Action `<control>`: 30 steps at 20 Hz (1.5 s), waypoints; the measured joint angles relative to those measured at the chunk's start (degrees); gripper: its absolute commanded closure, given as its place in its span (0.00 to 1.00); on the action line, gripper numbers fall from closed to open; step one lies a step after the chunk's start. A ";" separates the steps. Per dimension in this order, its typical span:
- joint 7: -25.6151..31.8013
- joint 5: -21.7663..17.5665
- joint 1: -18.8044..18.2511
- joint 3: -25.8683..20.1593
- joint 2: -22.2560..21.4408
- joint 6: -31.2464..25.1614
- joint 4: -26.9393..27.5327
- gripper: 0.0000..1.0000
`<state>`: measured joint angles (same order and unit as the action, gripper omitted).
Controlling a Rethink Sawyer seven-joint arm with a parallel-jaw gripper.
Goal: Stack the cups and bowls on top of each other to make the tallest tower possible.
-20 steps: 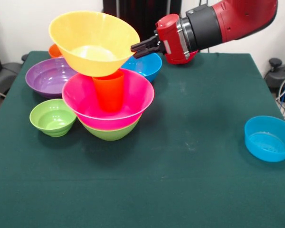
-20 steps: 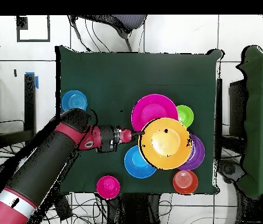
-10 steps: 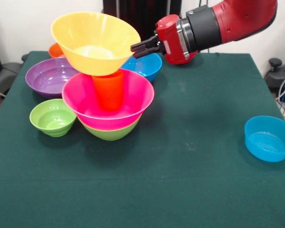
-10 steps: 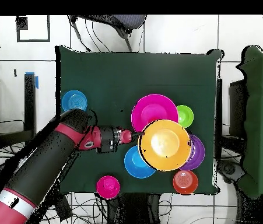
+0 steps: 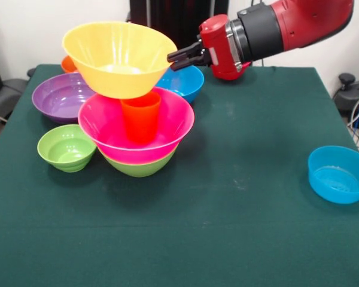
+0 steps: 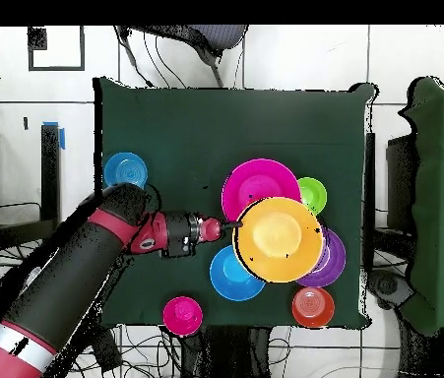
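My gripper (image 5: 171, 58) (image 6: 233, 226) is shut on the right rim of a large orange bowl (image 5: 118, 57) (image 6: 280, 238) and holds it nearly level. The bowl's base hovers just over an upright orange cup (image 5: 140, 116). I cannot tell whether the two touch. The cup stands inside a large pink bowl (image 5: 167, 119) (image 6: 253, 184), which is nested in a green bowl (image 5: 139, 167). From overhead, the orange bowl hides the cup.
Around the stack lie a small green bowl (image 5: 66, 147) (image 6: 312, 192), a purple bowl (image 5: 58, 95) (image 6: 334, 258), a blue bowl (image 5: 186, 82) (image 6: 230, 278) and a small orange bowl (image 5: 68, 63). A small blue bowl (image 5: 338, 174) (image 6: 125, 169) sits apart. A small pink bowl (image 6: 182, 315) lies near the table edge.
The gripper has risen a little with the orange bowl. The bowl was tilted on the cup and now sits higher and more level, exposing the cup's rim.
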<state>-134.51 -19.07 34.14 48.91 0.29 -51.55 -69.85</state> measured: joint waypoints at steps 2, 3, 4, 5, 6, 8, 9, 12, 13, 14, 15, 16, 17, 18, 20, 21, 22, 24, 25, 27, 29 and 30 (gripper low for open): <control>0.00 0.00 0.00 0.01 -0.71 -0.15 -0.01 1.00; 0.00 0.00 0.00 0.01 -1.00 -0.15 -0.01 1.00; 0.00 0.00 0.00 0.01 -1.81 -0.15 -0.02 1.00; 0.00 0.00 0.00 0.02 -2.19 -0.15 -0.01 1.00; 0.00 0.00 0.00 0.02 -2.49 -0.17 -0.02 1.00; 0.00 -0.01 0.00 0.03 -3.62 -0.17 -0.02 1.00; 0.00 -0.01 0.00 0.05 -3.91 -0.17 -0.02 1.00; 0.00 -0.01 0.00 0.16 -4.97 -0.17 -0.02 1.00; 0.00 -0.02 0.00 0.22 -5.29 -0.17 -0.03 1.00; 0.00 -0.01 0.00 0.24 -5.45 -0.17 -0.03 1.00; 0.00 -0.01 0.00 0.25 -5.71 -0.17 -0.03 1.00; 0.00 -0.02 0.00 0.29 -6.04 -0.17 -0.03 1.00; 0.00 -0.02 0.00 0.32 -6.11 -0.17 -0.03 1.00; 0.00 -0.02 0.00 0.33 -6.11 -0.17 -0.04 1.00; 0.00 -0.01 0.00 0.35 -6.07 -0.17 -0.03 1.00; 0.00 -0.02 0.00 0.35 -6.02 -0.17 -0.03 1.00; 0.00 -0.02 0.00 0.35 -5.95 -0.17 -0.03 1.00; 0.00 -0.02 0.00 0.35 -5.69 -0.18 -0.03 1.00; 0.00 -0.01 0.00 0.34 -5.54 -0.17 -0.02 1.00; 0.00 -0.01 0.00 0.34 -5.38 -0.18 -0.03 1.00; 0.00 -0.01 0.00 0.35 -5.35 -0.36 -0.02 1.00; 0.00 -0.02 0.00 0.35 -5.35 -0.42 -0.01 1.00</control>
<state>-134.51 -19.09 34.14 49.25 -5.06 -51.97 -69.86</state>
